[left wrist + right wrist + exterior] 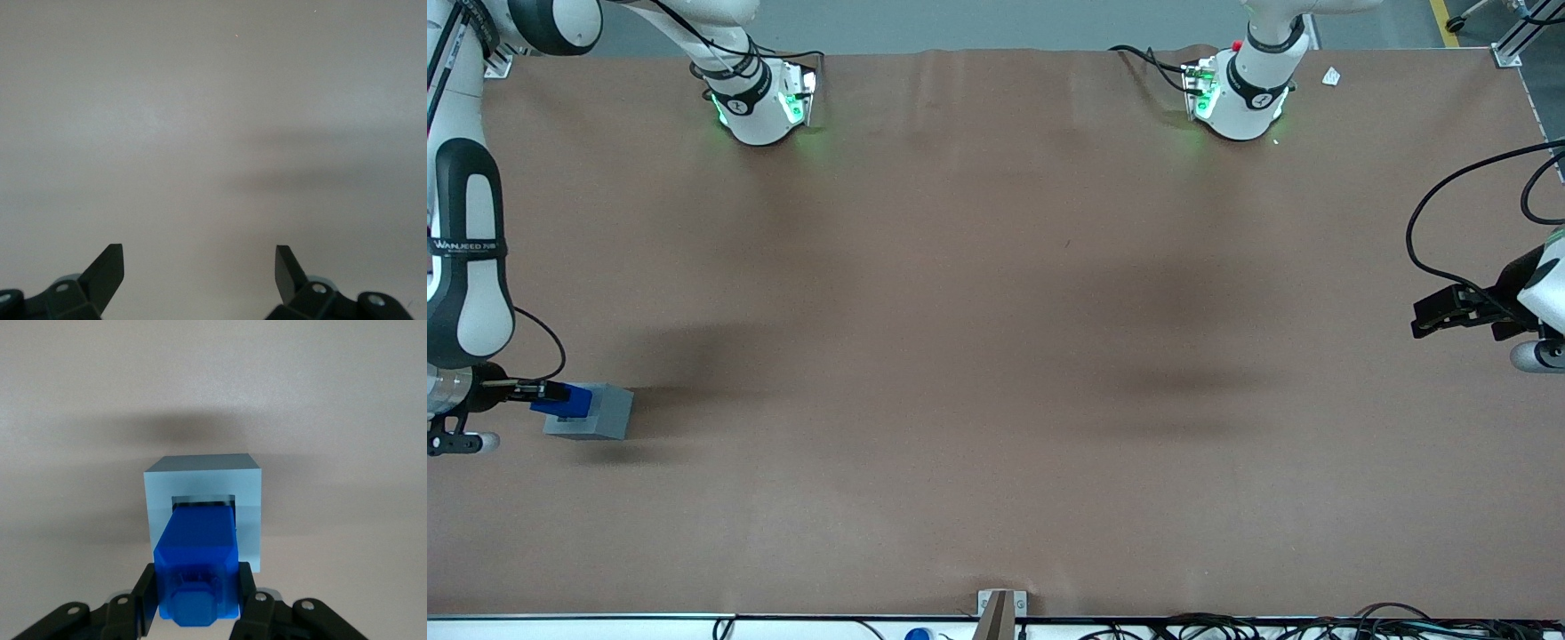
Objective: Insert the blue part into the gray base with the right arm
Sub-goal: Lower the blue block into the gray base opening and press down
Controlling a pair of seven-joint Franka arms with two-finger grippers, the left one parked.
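The right arm's gripper (pixel 198 603) clamps the blue part (pixel 198 570), whose long axis runs straight ahead of the fingers, its leading end at the mouth of the square recess in the gray base (pixel 203 495), apparently aligned.

I work in a robotics lab or test cell, not a home. My surface (pixel 996 356) is a broad bench under plain brown matting, and two white arm bases (pixel 760 98) are bolted along its edge farthest from the front camera, glowing green. Aluminium framing (pixel 1525 31) and a grey floor with a yellow line (pixel 1440 18) show past the surface. Cables (pixel 1272 622) bundle along the edge nearest the camera. My gripper (pixel 197 603) sits at the working arm's end, jaws clamped on a blue part (pixel 198 570) over a gray base (pixel 203 493), plain test pieces.
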